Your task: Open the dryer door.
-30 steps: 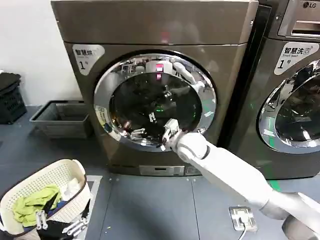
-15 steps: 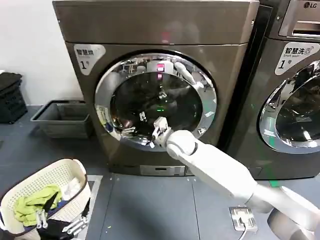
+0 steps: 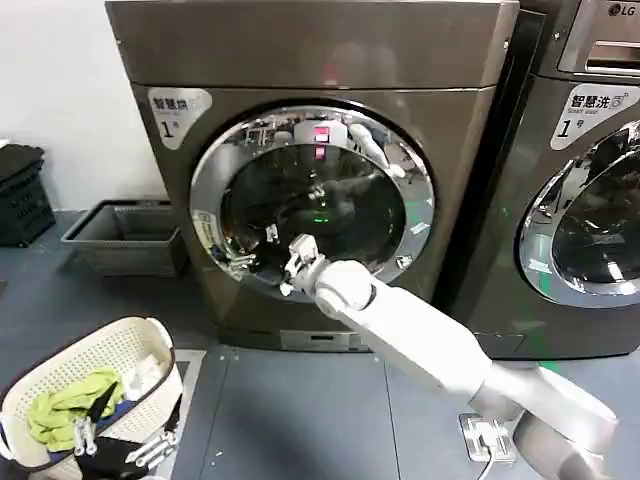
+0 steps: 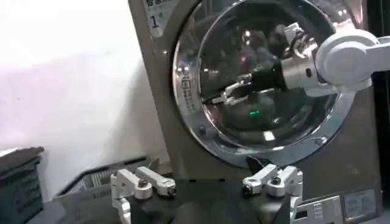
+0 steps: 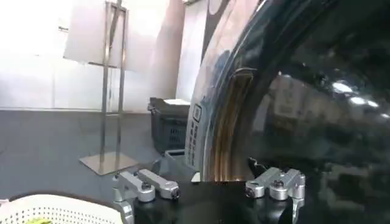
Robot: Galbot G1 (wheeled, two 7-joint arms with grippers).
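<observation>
The right gripper [image 3: 293,262] has slid steadily across the lower part of the dryer door [image 3: 312,205] over the last second, from the glass's lower middle toward the door's left rim, and now hangs just in front of the dark glass near the lower-left of the chrome ring. In the left wrist view it reaches in from the side, close to the glass but with no clear contact. Its fingers [image 5: 146,184] stand spread apart with nothing between them, the door's chrome edge and grey inner rim just ahead of them.

The door looks shut, flush with the dryer's front [image 3: 300,45]. That sideways travel suggests the gripper is heading for the rim on the side away from the LG machine [image 3: 590,150], probably to hook the edge and pull; the opening itself has not begun.

The left gripper [image 4: 207,182] waits low and well back from the door, fingers apart and empty, beside the white laundry basket [image 3: 75,375].
</observation>
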